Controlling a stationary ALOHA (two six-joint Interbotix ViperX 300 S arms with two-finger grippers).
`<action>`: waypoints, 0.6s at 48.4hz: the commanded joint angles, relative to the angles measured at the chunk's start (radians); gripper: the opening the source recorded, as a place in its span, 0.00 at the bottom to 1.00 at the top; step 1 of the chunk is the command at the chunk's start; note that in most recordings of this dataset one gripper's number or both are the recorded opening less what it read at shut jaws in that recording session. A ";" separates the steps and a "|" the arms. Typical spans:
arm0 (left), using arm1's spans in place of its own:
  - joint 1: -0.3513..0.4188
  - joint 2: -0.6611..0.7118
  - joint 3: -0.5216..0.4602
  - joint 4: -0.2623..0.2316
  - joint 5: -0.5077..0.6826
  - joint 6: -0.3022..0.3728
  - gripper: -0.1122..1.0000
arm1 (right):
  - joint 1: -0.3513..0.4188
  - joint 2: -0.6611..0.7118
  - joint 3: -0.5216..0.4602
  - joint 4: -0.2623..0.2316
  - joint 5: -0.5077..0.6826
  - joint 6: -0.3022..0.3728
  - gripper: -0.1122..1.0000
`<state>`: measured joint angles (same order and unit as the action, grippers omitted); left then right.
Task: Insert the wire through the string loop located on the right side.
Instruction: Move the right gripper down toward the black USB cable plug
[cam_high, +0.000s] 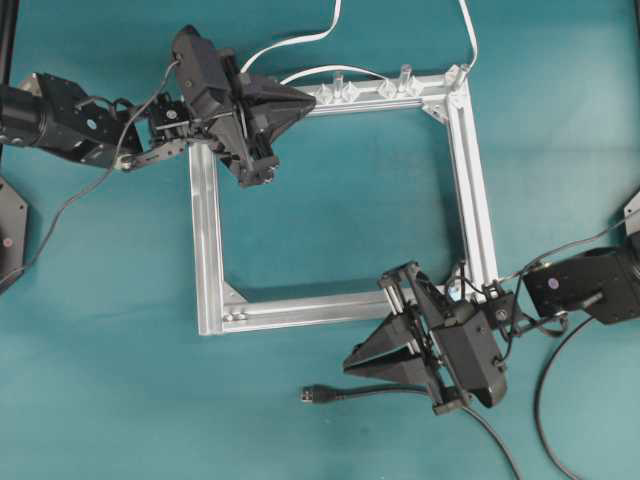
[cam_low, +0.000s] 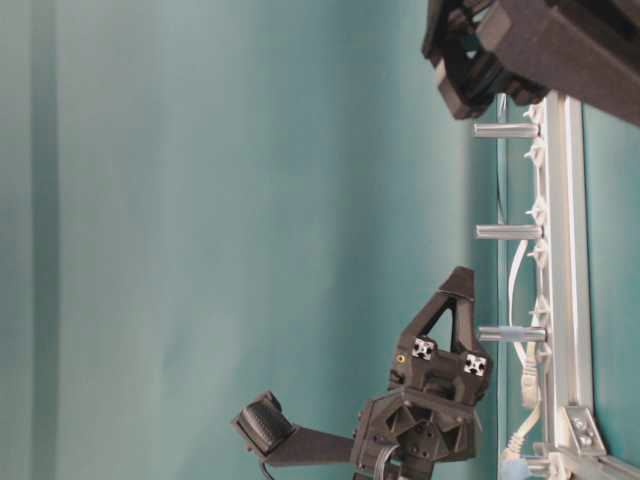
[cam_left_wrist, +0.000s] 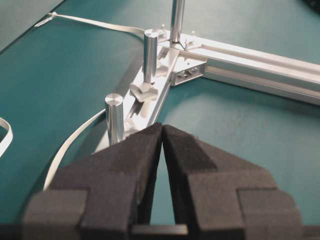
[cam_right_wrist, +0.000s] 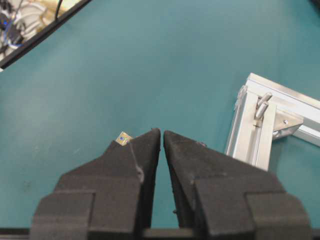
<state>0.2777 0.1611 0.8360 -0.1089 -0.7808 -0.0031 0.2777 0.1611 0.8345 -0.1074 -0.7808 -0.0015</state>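
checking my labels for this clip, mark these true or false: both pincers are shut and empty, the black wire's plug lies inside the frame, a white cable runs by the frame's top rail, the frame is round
Both pincers, left pincer and right pincer, are shut and empty: true.
The black wire's plug lies inside the frame: false, it lies outside, below the silver frame's bottom rail.
A white cable runs by the top rail: true.
The frame is round: false, it is square.
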 joint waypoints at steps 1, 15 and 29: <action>-0.003 -0.067 -0.026 0.038 0.049 -0.005 0.24 | 0.003 -0.023 -0.021 0.002 -0.005 0.008 0.32; -0.002 -0.160 -0.080 0.040 0.322 -0.003 0.10 | 0.003 -0.032 -0.058 0.005 0.110 0.015 0.12; -0.012 -0.175 -0.071 0.040 0.336 -0.031 0.11 | 0.003 -0.032 -0.069 0.012 0.135 0.052 0.43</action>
<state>0.2669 0.0123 0.7777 -0.0721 -0.4433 -0.0169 0.2777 0.1611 0.7869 -0.0997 -0.6443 0.0353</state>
